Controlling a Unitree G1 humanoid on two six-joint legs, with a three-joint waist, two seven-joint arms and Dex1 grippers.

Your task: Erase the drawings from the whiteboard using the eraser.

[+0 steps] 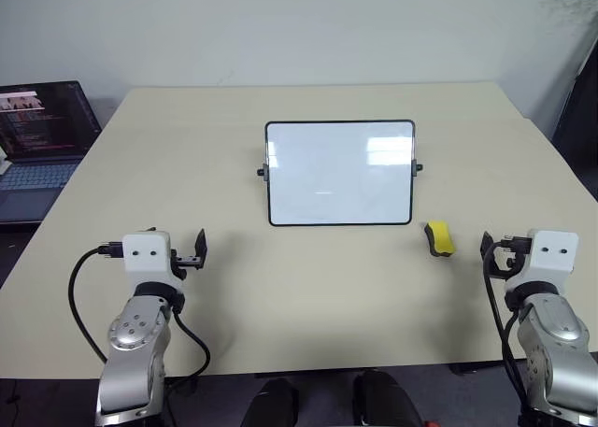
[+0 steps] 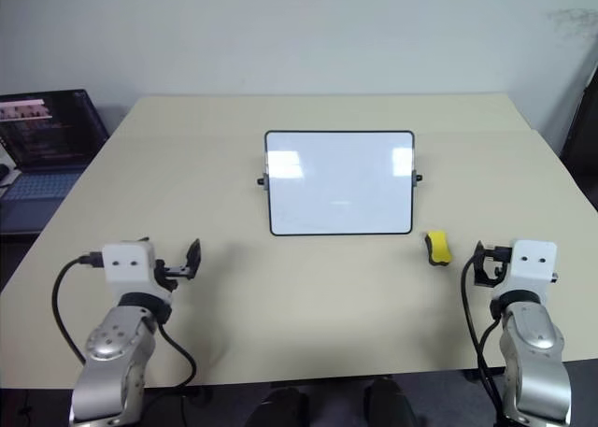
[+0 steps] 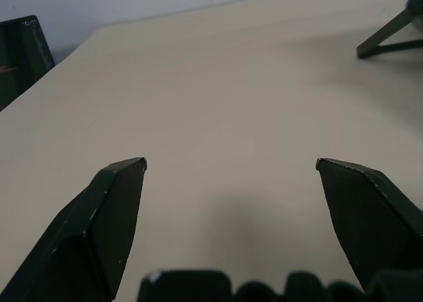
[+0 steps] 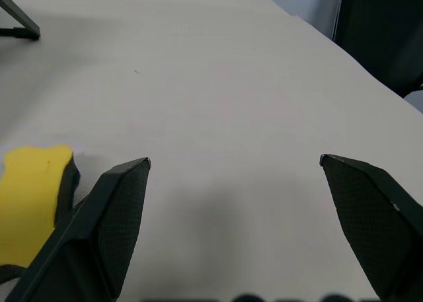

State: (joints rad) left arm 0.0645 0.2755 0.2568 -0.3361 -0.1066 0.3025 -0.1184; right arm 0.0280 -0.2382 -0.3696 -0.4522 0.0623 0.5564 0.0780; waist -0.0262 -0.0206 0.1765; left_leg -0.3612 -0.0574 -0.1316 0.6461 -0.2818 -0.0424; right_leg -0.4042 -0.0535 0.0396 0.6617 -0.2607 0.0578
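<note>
With both our left gripper (image 1: 199, 249) and right gripper (image 1: 488, 249) spread empty, we could nudge the yellow eraser (image 1: 440, 238) away from the whiteboard (image 1: 340, 173).

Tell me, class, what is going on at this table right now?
A two-armed robot faces a beige table. A small whiteboard stands propped up in the middle, and its surface looks clean, with no drawings to be made out. A yellow eraser lies on the table just right of the board. The left gripper and the right gripper are both open and empty, near the table's front edge. An open laptop sits off to the left.
</note>
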